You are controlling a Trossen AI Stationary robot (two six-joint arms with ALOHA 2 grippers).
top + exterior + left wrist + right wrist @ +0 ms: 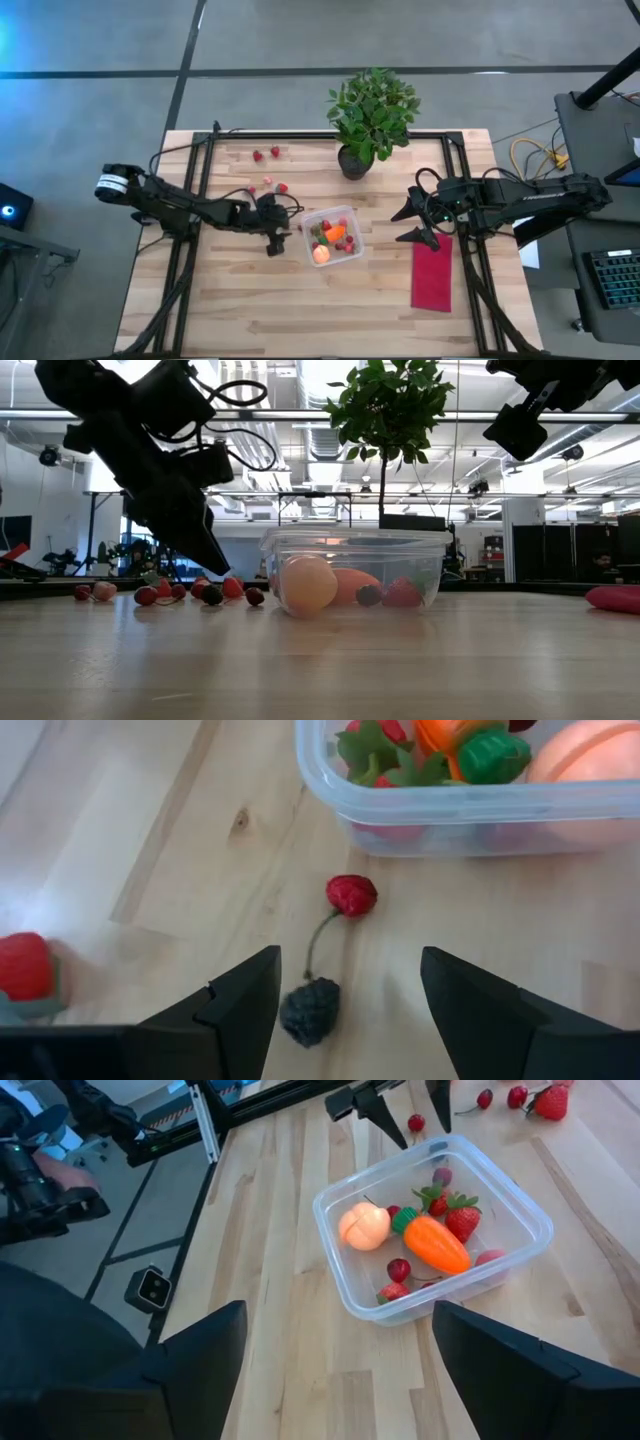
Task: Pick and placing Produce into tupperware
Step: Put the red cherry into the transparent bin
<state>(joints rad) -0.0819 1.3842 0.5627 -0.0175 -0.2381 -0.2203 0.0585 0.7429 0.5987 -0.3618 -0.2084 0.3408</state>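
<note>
**Tub part-filled, berries outstanding**

While the tub [334, 238] at mid-bench already holds the peach [364, 1226], carrot [436, 1244] and several strawberries [461, 1215], loose berries [265, 154] lie beyond it. Left hand [345, 1005], fingers apart, hangs over a cherry pair [330, 950] beside the tub. Right hand [413, 225] waits nearby, fingers apart, empty.

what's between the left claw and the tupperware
In the left wrist view, a red cherry joined by a stem to a dark one lies between the open left claw and the tupperware.
</note>
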